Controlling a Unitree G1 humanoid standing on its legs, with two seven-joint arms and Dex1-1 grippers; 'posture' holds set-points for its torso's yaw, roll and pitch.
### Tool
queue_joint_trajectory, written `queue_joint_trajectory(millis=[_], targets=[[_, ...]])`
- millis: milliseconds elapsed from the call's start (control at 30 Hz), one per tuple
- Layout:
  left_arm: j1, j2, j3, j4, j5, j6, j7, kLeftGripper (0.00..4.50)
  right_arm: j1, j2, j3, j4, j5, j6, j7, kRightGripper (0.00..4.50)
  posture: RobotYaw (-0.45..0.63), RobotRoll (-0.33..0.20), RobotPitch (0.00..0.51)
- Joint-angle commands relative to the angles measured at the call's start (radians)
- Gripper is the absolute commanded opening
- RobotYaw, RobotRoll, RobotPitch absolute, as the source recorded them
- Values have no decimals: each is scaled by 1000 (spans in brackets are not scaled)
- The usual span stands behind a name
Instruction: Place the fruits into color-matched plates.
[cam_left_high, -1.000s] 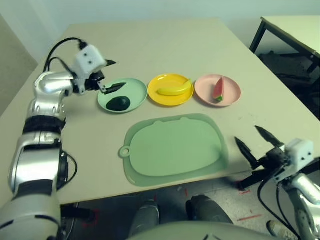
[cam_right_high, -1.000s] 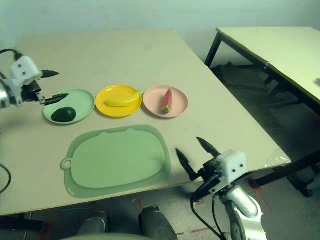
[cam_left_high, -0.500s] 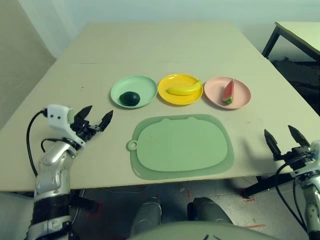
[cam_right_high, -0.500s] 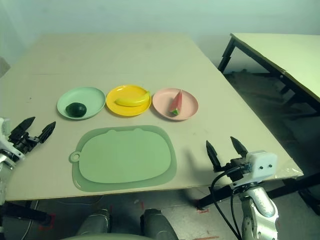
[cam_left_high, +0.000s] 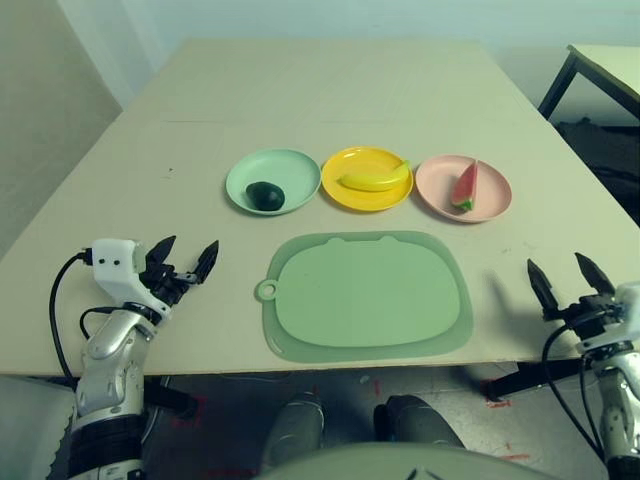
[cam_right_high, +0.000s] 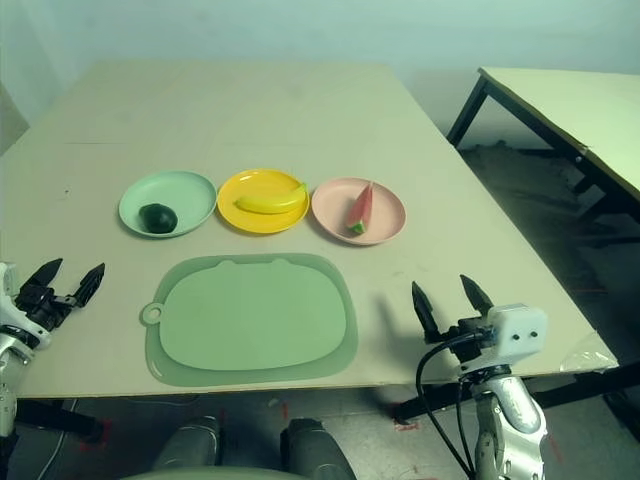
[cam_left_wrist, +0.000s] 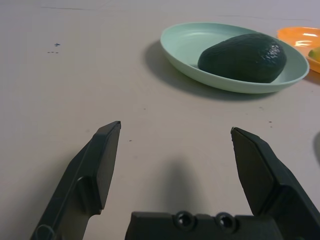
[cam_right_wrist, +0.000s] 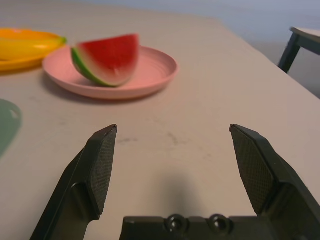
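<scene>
My left claw (cam_left_high: 185, 266) and right claw (cam_left_high: 567, 283) both sit low at the near edge of the bench (cam_left_high: 330, 90), fingers spread apart and holding nothing. Beyond them the avocado (cam_left_high: 265, 195) lies in the mint green plate (cam_left_high: 295, 168), the banana (cam_left_high: 375, 178) in the yellow plate (cam_left_high: 360, 200) and the watermelon wedge (cam_left_high: 463, 187) in the pink plate (cam_left_high: 492, 200), so the sorting looks finished. The risk I see is a careless lift: an open finger could catch the bench edge or the cutting mat (cam_left_high: 370, 295) and jolt the plates.

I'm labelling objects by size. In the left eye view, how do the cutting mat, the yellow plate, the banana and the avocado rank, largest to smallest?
1. Cutting mat, clearly largest.
2. Yellow plate.
3. Banana, lying inside that plate and shorter than its width.
4. Avocado, smallest.
All lie at similar depth on the table, so the order is safe.
</scene>
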Motion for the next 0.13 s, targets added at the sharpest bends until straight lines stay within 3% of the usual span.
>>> queue_joint_trajectory(millis=[33, 133], targets=[[8, 5, -14, -8, 5, 2, -3, 4468, -11, -21, -31, 57, 13, -22, 11, 4500, 116, 0, 84], [-2, 8, -18, -4, 9, -1, 0, 4468, -21, -28, -39, 89, 13, -37, 15, 4500, 122, 0, 83]])
